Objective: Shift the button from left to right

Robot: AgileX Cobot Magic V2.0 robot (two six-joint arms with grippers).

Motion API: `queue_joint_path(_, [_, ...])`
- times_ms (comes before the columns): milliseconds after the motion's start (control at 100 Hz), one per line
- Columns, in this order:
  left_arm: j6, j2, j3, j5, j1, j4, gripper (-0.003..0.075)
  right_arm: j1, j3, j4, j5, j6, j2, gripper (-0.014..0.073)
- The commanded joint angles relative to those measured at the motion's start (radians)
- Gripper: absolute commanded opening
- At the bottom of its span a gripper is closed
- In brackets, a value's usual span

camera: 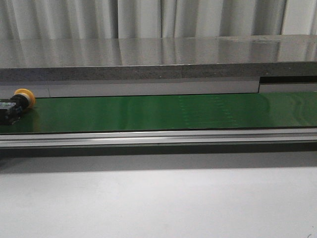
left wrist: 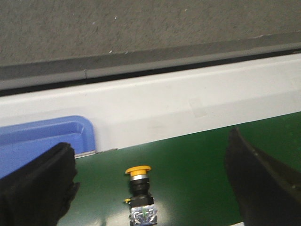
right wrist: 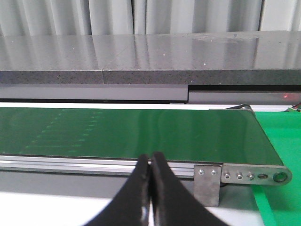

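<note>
One button (camera: 19, 103) on green belt (camera: 163, 113)

Pale pleated curtains (camera: 148, 17) hang behind a long grey stone counter (camera: 148, 57), whose polished top reflects soft light.

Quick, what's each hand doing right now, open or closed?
Left hand: open, empty, fingers either side of the button.
Right hand: closed, empty.

Button (camera: 19, 105) body — cut at edge
</note>
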Motion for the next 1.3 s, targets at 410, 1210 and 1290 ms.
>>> queue_joint_path(410, [0.023,-0.511,0.514,-0.493,-0.083,0.002,0.062,0.003,-0.016,-0.012,-0.079,-0.002,-0.021,-0.0068])
queue_joint_path(1210, [0.023,-1.121,1.189,-0.808,-0.083,0.009,0.062,0.003,-0.016,-0.012,-0.079,-0.002,-0.021,-0.0068])
queue_joint_path(1290, [0.023,-1.121,1.191,-0.808,-0.083,0.009,0.062,0.003,-0.016,-0.012,-0.079,-0.002,-0.021,-0.0068])
